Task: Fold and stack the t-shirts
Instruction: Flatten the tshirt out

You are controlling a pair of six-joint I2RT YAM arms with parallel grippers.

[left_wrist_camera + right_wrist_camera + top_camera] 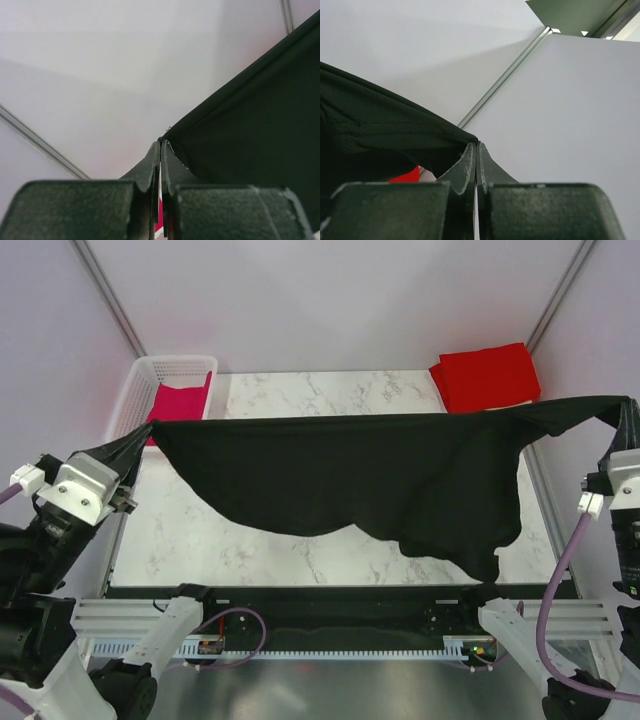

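Magenta t-shirt partly behind black t-shirt

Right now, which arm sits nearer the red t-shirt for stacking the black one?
Probably right: the right pincer grips the black t-shirt beside the red t-shirt; the left pincer is by the basket.

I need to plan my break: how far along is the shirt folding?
Done: a red shirt lies folded at the back right corner. In hand: the black shirt hangs stretched above the table, with the left fingers and right fingers each shut on an end. Left: folding and stacking the black shirt, and a magenta shirt waits in the basket.
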